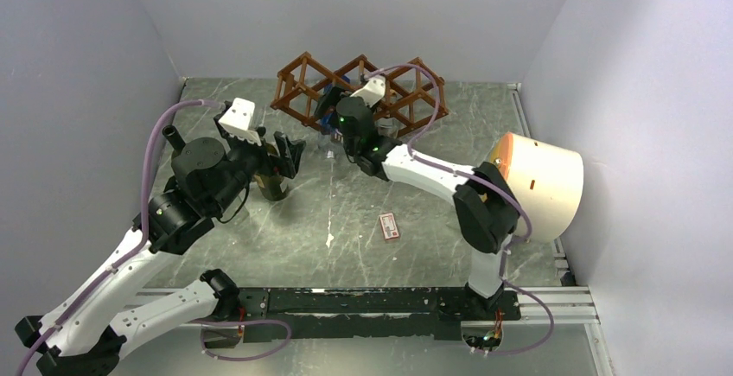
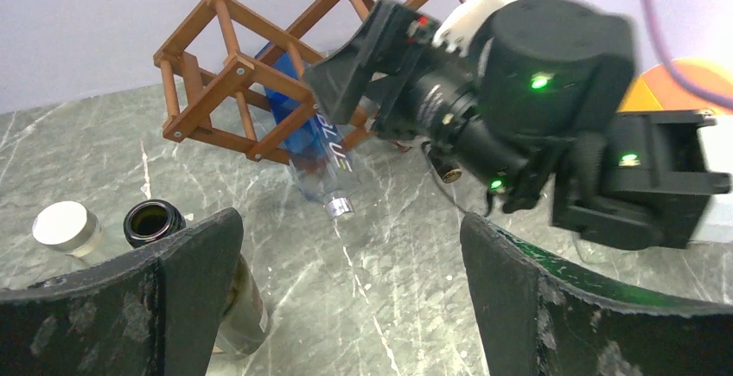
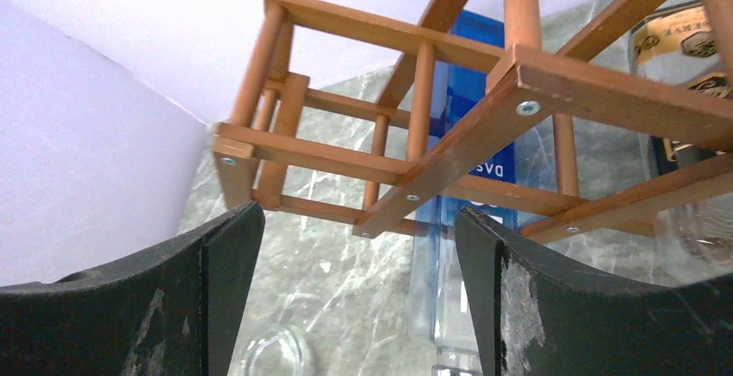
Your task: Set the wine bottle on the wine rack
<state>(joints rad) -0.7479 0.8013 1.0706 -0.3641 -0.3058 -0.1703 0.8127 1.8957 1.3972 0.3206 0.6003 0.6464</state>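
The reddish-brown wooden wine rack stands at the back of the table and also shows in the left wrist view and the right wrist view. A clear bottle with a blue label lies slanted in it, cap down on the table. A dark wine bottle with an open mouth stands upright just outside the left finger of my open, empty left gripper. My right gripper is open and empty right in front of the rack, its right finger in front of the blue-label bottle.
A silver-capped clear bottle stands beside the dark bottle. Another labelled bottle sits behind the rack's right side. A large cream-and-orange cylinder lies at the right. A small red-and-white card lies mid-table. Walls close in on three sides.
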